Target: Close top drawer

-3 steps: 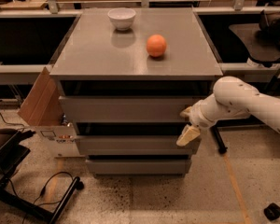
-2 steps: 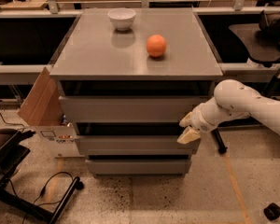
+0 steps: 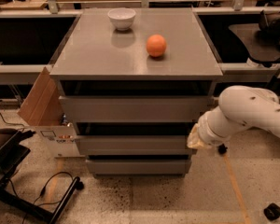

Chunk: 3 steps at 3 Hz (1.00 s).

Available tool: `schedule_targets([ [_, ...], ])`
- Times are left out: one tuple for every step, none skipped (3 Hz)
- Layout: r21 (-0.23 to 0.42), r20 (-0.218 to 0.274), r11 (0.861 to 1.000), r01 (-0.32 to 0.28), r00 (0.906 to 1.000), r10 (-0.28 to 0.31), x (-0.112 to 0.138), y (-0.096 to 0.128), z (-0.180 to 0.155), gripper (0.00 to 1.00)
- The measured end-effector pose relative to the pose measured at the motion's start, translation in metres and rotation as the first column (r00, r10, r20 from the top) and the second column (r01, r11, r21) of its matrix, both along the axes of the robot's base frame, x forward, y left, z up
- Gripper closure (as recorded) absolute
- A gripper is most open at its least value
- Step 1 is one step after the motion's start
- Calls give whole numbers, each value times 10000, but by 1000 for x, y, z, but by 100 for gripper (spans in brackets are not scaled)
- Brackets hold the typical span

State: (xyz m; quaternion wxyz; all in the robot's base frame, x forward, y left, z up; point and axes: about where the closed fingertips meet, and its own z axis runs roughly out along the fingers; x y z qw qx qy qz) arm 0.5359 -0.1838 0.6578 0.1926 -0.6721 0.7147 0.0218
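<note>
You see a matte grey top drawer under a grey worktop. The bowl near its far edge is white and the orange is bright orange. Your cream end effector sits below the front right corner, on a white arm.

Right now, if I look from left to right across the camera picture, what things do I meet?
cardboard box → white bowl → orange → gripper, at the right end of the middle drawer front → white arm
</note>
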Motion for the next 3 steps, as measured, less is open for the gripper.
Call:
schedule_targets([
  [-1757, 324, 9833, -483, 9980, 548, -36, -15, 56, 100],
  [-3407, 824, 9383, -593, 9923, 927, -51, -31, 146, 100],
  [-4165, 1581, 9085, 345, 9868, 350, -42, -54, 226, 100],
])
